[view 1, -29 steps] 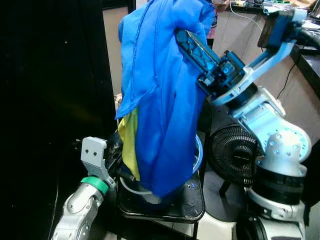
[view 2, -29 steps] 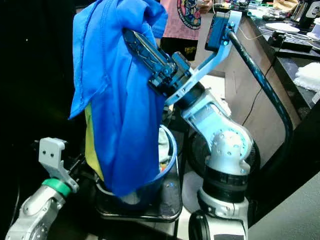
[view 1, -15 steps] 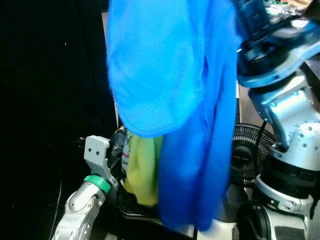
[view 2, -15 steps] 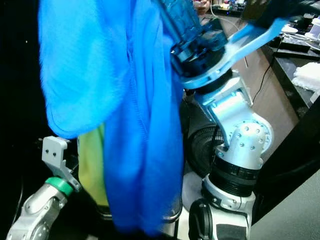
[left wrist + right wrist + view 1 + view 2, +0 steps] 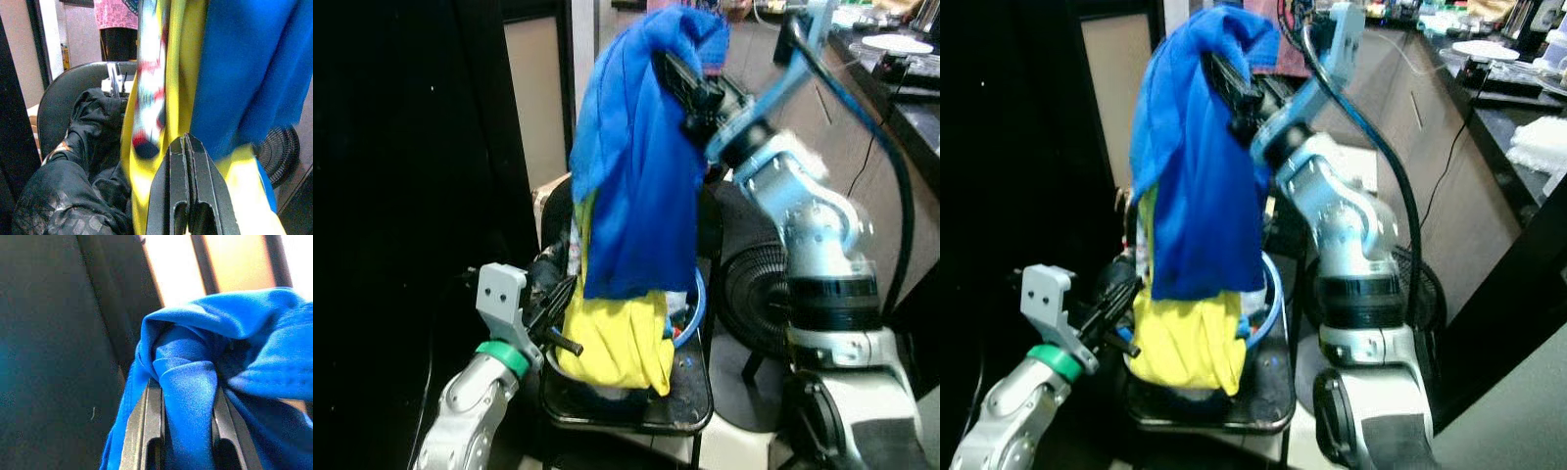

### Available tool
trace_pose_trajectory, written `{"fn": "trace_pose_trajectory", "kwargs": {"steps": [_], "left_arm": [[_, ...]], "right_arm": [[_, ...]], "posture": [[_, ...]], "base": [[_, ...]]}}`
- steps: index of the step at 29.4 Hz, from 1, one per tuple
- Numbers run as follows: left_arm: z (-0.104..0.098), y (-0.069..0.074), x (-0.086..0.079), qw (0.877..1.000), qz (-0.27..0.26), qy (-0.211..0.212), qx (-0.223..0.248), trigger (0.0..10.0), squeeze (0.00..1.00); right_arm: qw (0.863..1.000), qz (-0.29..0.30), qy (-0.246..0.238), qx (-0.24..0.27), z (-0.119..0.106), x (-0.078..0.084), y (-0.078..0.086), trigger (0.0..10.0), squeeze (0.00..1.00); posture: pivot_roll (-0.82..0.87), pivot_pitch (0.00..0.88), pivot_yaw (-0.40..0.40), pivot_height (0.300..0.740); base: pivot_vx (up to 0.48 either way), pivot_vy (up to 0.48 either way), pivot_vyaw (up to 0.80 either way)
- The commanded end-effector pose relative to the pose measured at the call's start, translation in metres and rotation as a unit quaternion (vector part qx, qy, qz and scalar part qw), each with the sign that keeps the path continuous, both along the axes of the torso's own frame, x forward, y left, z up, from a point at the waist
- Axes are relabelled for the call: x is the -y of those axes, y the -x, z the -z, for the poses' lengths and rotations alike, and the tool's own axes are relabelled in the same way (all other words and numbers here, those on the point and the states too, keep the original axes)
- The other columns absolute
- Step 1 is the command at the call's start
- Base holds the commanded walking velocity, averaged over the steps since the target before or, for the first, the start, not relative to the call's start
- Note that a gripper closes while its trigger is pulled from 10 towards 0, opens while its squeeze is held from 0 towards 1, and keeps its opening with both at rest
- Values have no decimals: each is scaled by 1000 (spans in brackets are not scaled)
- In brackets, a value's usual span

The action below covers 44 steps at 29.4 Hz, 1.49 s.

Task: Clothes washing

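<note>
Left eye view: the right gripper (image 5: 680, 76), raised high, has a blue garment (image 5: 631, 176) pinched at its top, and the cloth hangs straight down over the basin (image 5: 697, 305) on the black stool (image 5: 690, 397). Half a second ago the blue cloth swung close across the camera; now it hangs further off and calmer, and a yellow garment (image 5: 617, 343) trails under it, its lower end draped over the basin's near rim. Judging by this, the lift is not finished: the yellow piece has yet to clear the basin.

Right eye view: the same scene; the basin's blue rim (image 5: 1276, 294) shows at the stool's right side, with more laundry inside, too hidden to name.

Left wrist view: the left gripper (image 5: 185, 147) has its fingers pressed together on nothing, just beside the yellow cloth. Dark clothing (image 5: 73, 166) lies heaped against the seat back.

Right wrist view: blue fabric (image 5: 186, 382) is bunched between the two fingers, gripped tight.
</note>
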<state>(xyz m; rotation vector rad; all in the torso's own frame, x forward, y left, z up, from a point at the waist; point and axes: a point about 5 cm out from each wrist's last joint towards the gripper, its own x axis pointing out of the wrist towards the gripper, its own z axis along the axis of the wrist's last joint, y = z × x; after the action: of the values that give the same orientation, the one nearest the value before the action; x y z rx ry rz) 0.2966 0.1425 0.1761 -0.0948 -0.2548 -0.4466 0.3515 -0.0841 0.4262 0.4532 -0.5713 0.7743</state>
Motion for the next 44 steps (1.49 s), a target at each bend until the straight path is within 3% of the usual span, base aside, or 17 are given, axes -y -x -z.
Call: {"fn": "trace_pose_trajectory", "kwargs": {"steps": [1, 3, 6, 8, 12, 15, 20, 23, 28, 29, 31, 32, 33, 34, 37, 40, 44], "left_arm": [[4, -1, -3, 1000, -1, -1, -9, 10000, 0], [3, 0, -3, 1000, -2, 0, -9, 10000, 0], [4, 0, -2, 1000, -2, -1, -9, 10000, 0], [4, 1, -2, 1000, -1, -1, -10, 10000, 0], [5, 1, -3, 1000, -1, -2, -12, 10000, 0], [5, 1, -3, 1000, -2, -3, -12, 10000, 0], [7, 3, -3, 1000, -3, -6, -16, 10000, 0], [9, 5, -3, 1000, -3, -10, -20, 10000, 0], [9, 6, -3, 1000, -2, -11, -21, 10000, 0], [10, 6, -4, 1000, 0, -12, -22, 10000, 0], [10, 6, -4, 1000, 0, -12, -22, 10000, 0], [10, 6, -4, 1000, 1, -14, -23, 10000, 0], [10, 6, -4, 1000, 1, -14, -23, 10000, 0], [10, 6, -4, 1000, 4, -16, -23, 10000, 0], [9, 6, -4, 1000, 6, -18, -23, 10000, 0], [9, 6, -3, 999, 8, -21, -23, 10000, 0], [9, 6, -3, 999, 9, -22, -24, 10000, 0]], "right_arm": [[996, 16, -60, 60, -36, 9, 10, 0, 0], [990, 21, -113, 78, -59, 16, 13, 0, 0], [987, 28, -135, 84, -71, 20, 13, 0, 0], [980, 46, -167, 98, -93, 29, 15, 0, 0], [976, 65, -172, 117, -112, 35, 17, 0, 0], [977, 69, -164, 116, -111, 34, 15, 0, 0], [987, 77, -102, 97, -81, 17, -4, 0, 0], [992, 81, -65, 65, -46, 7, -22, 0, 0], [993, 81, -59, 56, -36, 6, -27, 0, 0], [996, 64, -47, 42, -24, 3, -31, 0, 0], [996, 64, -47, 42, -24, 3, -31, 0, 0], [998, 41, -20, 34, -11, -3, -33, 0, 0], [998, 41, -20, 34, -11, -3, -33, 0, 0], [999, 16, 20, 24, 10, -12, -35, 0, 0], [998, -8, 55, 13, 29, -20, -36, 0, 0], [989, -46, 142, -19, 79, -32, -35, 0, 0], [984, -41, 168, -36, 99, -31, -37, 0, 0]], "posture": [[-25, 35, 37, 740], [-24, 35, 37, 740], [-20, 38, 38, 740], [-18, 38, 40, 740], [-15, 37, 37, 740], [-14, 37, 34, 740], [-10, 42, 32, 740], [-6, 48, 35, 740], [-4, 55, 42, 740], [-1, 57, 48, 740], [-1, 57, 48, 740], [-2, 56, 54, 740], [-2, 56, 54, 740], [1, 53, 57, 740], [2, 53, 57, 740], [5, 57, 54, 740], [4, 58, 54, 740]], "base": [[0, 0, 0], [0, 0, 0], [0, 0, 0], [0, 0, 0], [0, 0, 0], [0, 0, 0], [0, 0, 0], [0, 0, 0], [0, 0, 0], [0, 0, 0], [0, 0, 0], [0, 0, 0], [0, 0, 0], [0, 0, 0], [0, 0, 0], [0, 0, 0], [0, 0, 0]]}}
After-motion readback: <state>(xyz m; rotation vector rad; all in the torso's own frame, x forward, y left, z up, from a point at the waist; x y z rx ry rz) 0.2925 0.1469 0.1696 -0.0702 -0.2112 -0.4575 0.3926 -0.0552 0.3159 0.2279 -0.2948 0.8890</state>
